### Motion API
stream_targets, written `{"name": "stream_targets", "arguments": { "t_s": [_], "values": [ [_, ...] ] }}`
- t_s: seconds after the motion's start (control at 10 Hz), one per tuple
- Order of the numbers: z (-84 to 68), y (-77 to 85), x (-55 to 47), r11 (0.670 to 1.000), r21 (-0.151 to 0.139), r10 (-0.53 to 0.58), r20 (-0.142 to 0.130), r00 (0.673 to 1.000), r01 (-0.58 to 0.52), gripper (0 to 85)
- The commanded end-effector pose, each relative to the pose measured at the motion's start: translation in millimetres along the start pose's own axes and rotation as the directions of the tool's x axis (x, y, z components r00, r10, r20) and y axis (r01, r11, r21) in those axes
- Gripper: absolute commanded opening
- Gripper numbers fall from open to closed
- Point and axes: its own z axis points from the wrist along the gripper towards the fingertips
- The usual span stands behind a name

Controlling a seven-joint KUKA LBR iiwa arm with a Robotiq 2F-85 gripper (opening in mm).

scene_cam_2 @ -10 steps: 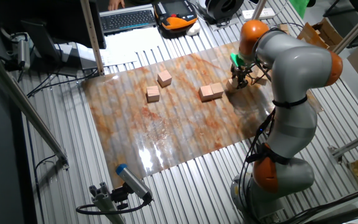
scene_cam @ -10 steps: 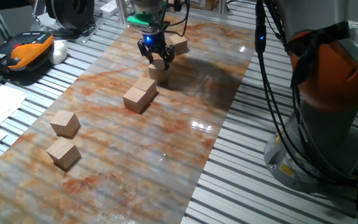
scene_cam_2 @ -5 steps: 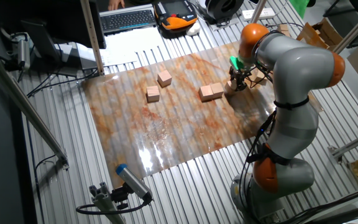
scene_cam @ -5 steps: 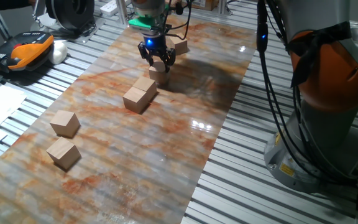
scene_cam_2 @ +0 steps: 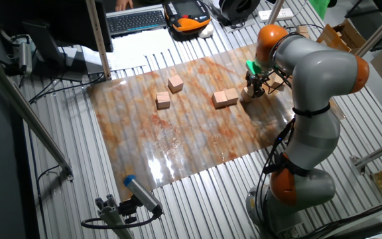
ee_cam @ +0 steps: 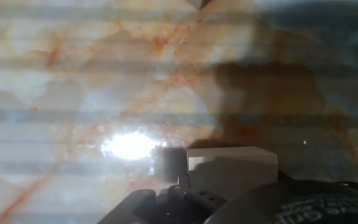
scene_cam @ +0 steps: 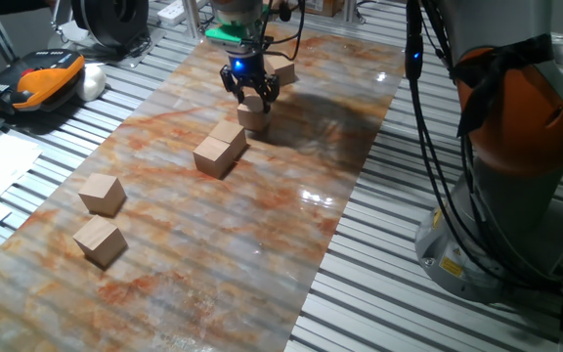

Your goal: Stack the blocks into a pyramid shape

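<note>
Marbled tabletop (ee_cam: 73, 74) fills the hand view; fixed views show scattered blocks (scene_cam: 101, 194).

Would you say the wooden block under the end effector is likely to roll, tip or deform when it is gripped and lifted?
The block looks like solid wood, so probably stiff. Its flat faces suggest sitting rather than rolling. The end effector straddles it, so slipping seems unlikely, though its smooth faces might slide on the glossy table.

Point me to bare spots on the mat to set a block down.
Free: the mat between the block pair and the two single blocks, and the whole near-right strip. Crowded: the far end, where the gripper stands over a block beside another.
</note>
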Motion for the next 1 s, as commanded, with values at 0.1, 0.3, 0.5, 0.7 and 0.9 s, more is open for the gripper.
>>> {"name": "stream_targets", "arguments": {
  "t_s": [0.1, 0.3, 0.5, 0.7, 0.9],
  "values": [
    [-0.9, 0.4, 0.2, 1.0, -0.007, -0.002, -0.005, 1.0, 0.002, 0.0],
    [-0.2, 0.7, 1.0, 1.0, -0.016, -0.008, -0.013, 1.0, 0.008, 0.0],
    [0.0, 1.1, 1.9, 1.0, -0.021, -0.014, -0.015, 1.0, 0.014, 0.0],
    [-0.7, 2.3, 3.9, 1.0, -0.021, -0.014, -0.015, 1.0, 0.014, 0.0],
    [-0.8, 2.7, 5.4, 1.0, -0.025, -0.016, -0.02, 1.0, 0.016, 0.0]
  ]
}}
